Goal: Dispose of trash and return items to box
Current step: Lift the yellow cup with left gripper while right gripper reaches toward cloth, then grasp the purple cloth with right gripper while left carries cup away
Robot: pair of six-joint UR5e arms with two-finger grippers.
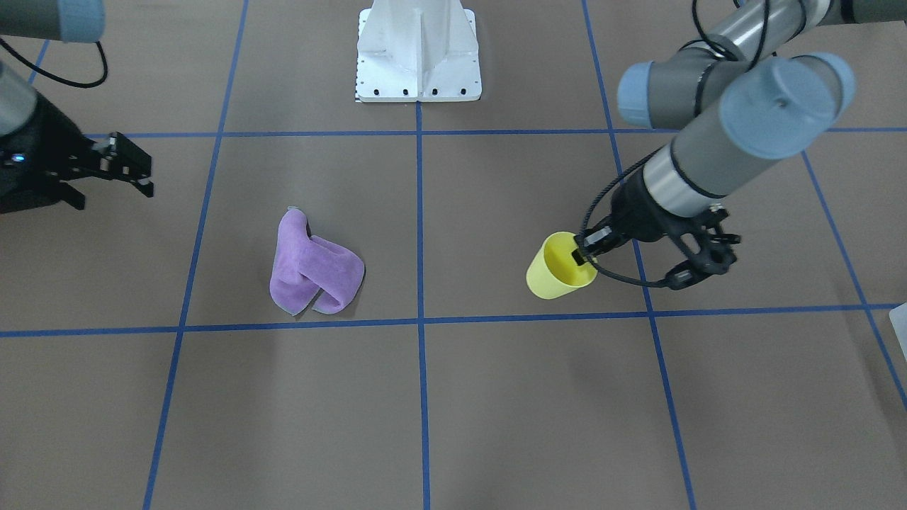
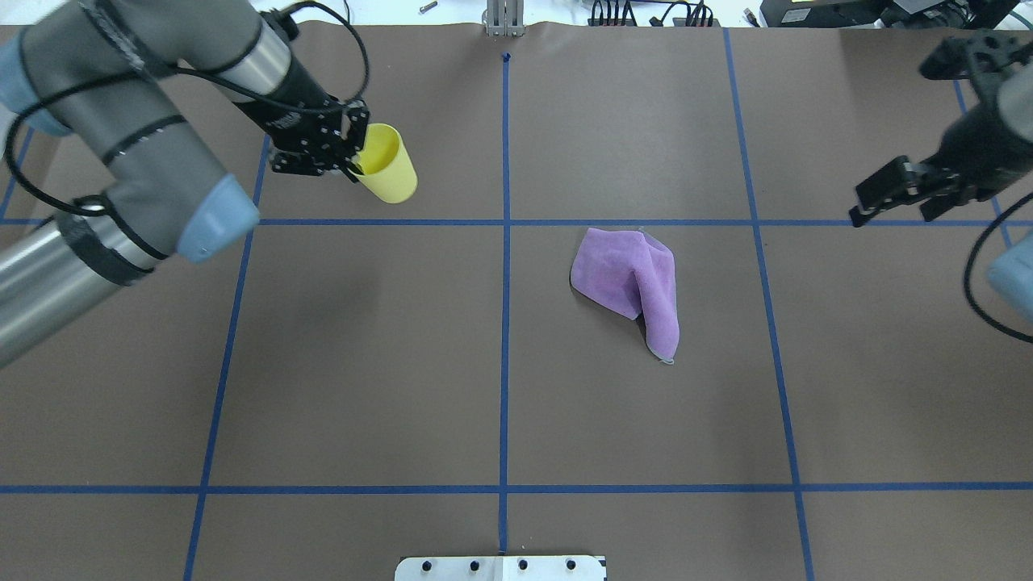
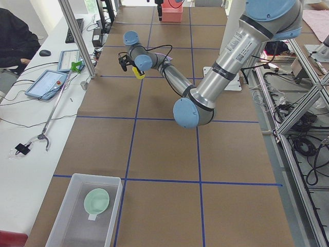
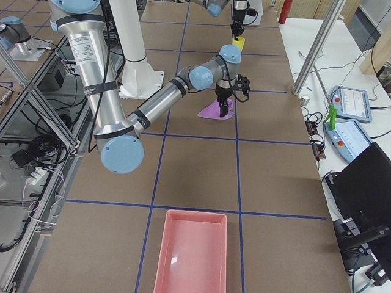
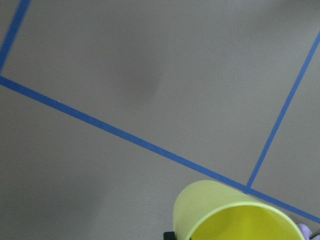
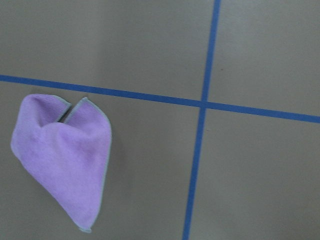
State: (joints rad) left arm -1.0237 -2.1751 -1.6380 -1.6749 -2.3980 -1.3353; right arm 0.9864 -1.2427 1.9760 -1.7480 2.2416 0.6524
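Observation:
A yellow cup [image 1: 555, 275] hangs near the far left of the table in the overhead view [image 2: 389, 171]. My left gripper [image 1: 585, 249] is shut on its rim from above, with one finger inside the cup [image 5: 235, 220]. The cup is off the table. A crumpled purple cloth [image 2: 633, 282] lies right of the centre line and also shows in the front view [image 1: 312, 273] and the right wrist view [image 6: 62, 160]. My right gripper [image 2: 892, 211] hangs open and empty above the table, to the right of the cloth [image 1: 113, 188].
A clear bin [image 3: 64, 226] holding a pale green round item [image 3: 96, 200] sits at the table's left end. A pink bin [image 4: 192, 253] sits at the right end. The white robot base plate [image 1: 418, 57] stands at the near edge.

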